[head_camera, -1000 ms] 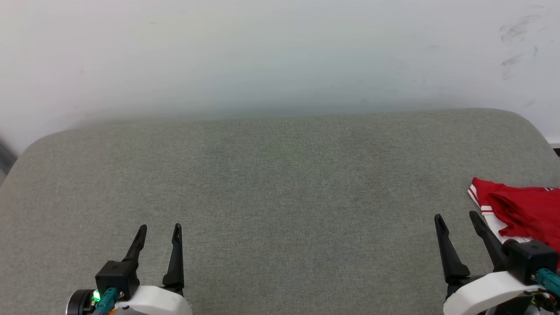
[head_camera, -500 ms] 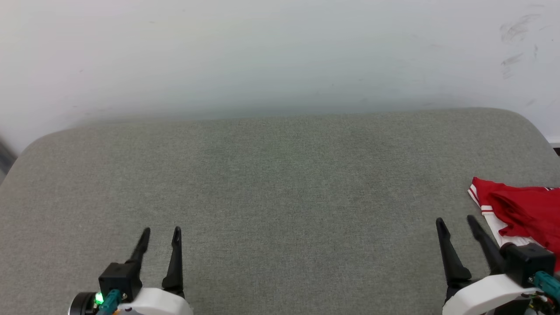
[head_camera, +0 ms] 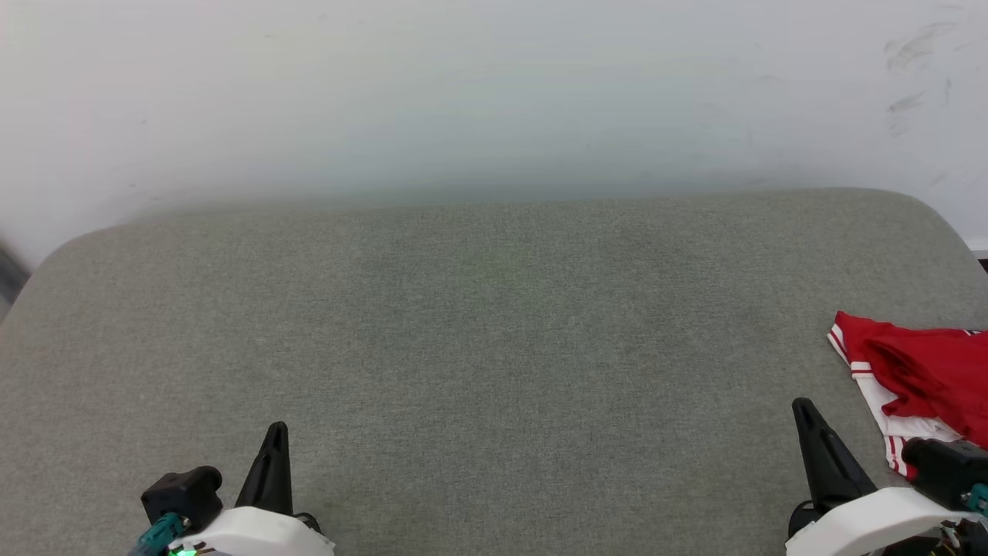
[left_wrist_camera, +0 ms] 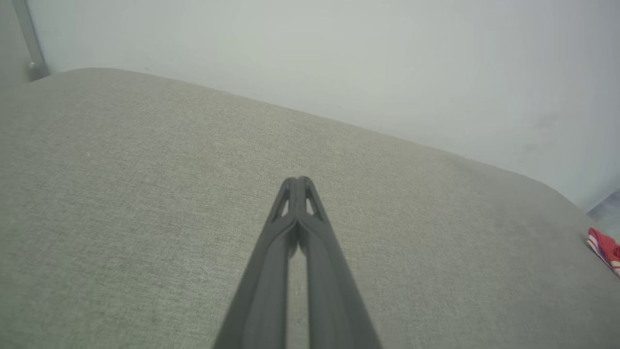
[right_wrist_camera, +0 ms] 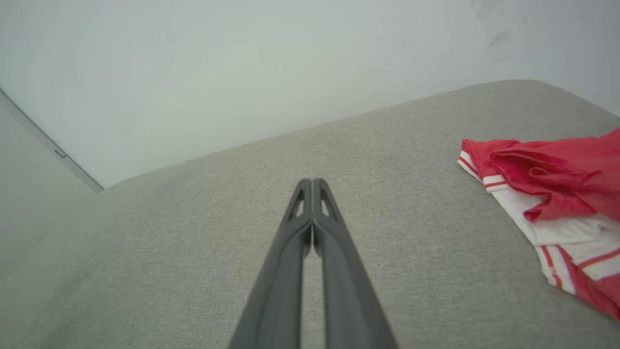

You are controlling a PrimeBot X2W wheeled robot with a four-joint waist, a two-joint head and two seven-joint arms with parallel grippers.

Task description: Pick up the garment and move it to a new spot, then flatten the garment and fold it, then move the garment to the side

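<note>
a: well, head view first. how do the grippers stand?
b: left gripper (head_camera: 275, 431) at the lower left, fingers pressed together, nothing between them. right gripper (head_camera: 805, 407) at the lower right, likewise closed and empty. both are over the grey cushion (head_camera: 494, 347).
a: and the shirt?
b: shirt (head_camera: 922, 367) lies crumpled at the cushion's right edge, just beside the right gripper and not touched by it.
a: left wrist view?
b: the two fingers meet at the tips above bare cushion. a red corner of the shirt (left_wrist_camera: 603, 245) shows well apart, at the right edge.
a: right wrist view?
b: tips meeting here too, gripping nothing. the shirt (right_wrist_camera: 547, 189) sits to their right, red folds over a white panel with red stripes, apart from the fingers. pale wall (right_wrist_camera: 242, 72) behind.
</note>
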